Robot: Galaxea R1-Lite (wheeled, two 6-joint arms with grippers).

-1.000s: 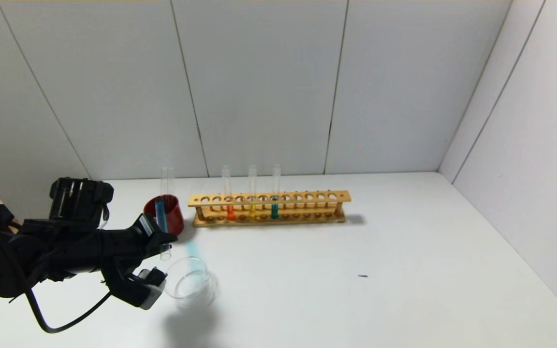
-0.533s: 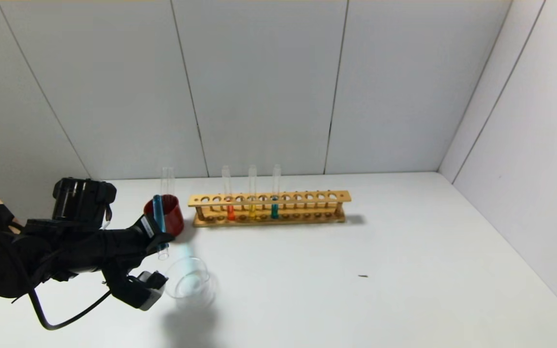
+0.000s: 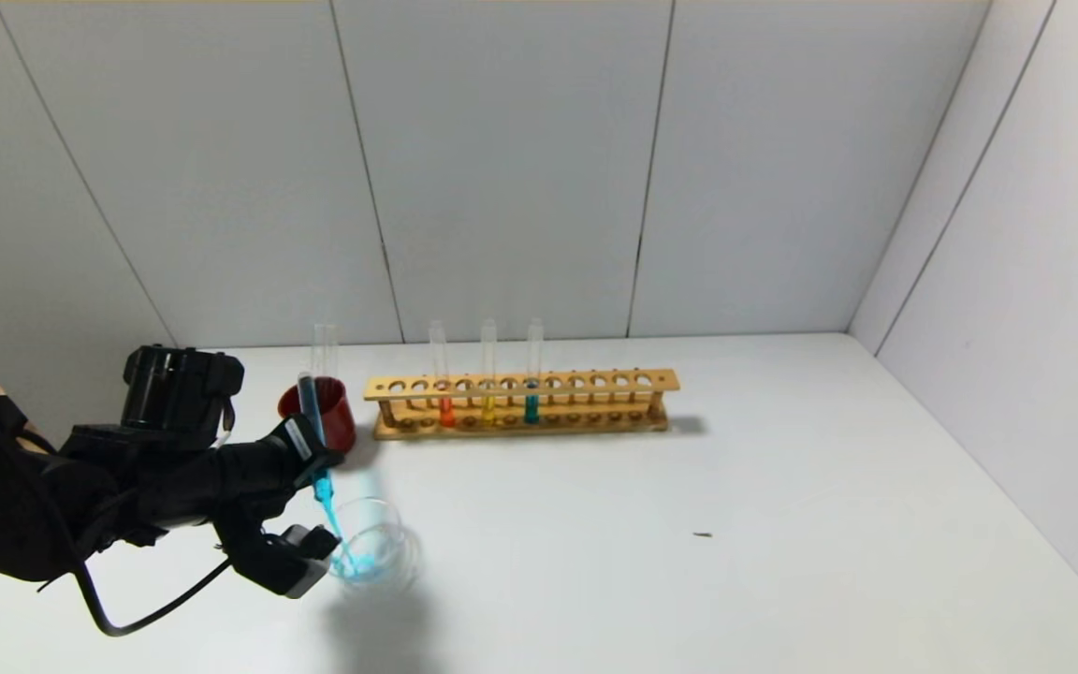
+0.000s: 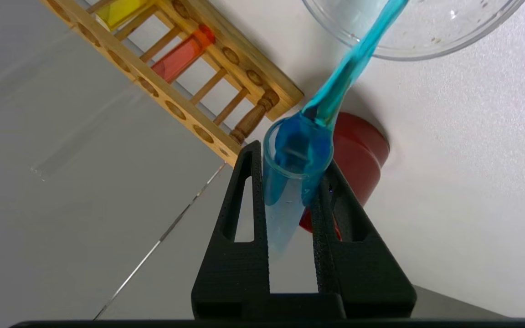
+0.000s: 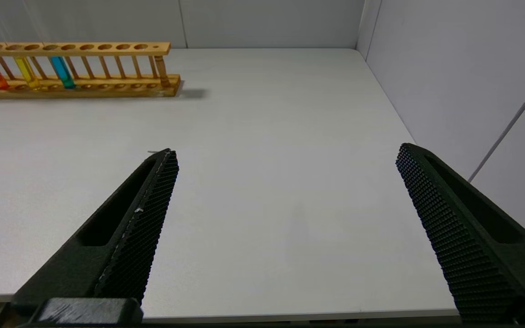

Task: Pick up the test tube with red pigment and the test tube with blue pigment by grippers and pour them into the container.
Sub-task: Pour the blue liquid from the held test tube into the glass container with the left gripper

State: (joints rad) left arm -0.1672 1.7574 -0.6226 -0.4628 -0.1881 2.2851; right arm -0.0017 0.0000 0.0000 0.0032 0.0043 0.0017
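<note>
Since earlier: blue tube (image 3: 311,412) tipped further, now streaming into glass dish (image 3: 380,552), near left. Clamped in left claw (image 4: 290,182); right claw (image 5: 285,200) wide, idle. Outstanding: red tube (image 3: 444,398), racked.

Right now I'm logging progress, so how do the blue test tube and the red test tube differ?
The blue test tube is clamped in the left gripper and tipped mouth-down; the red test tube stands upright in the wooden rack. The blue one is pouring into the glass dish; the red one keeps its liquid at the bottom. Both are slim clear glass.
</note>
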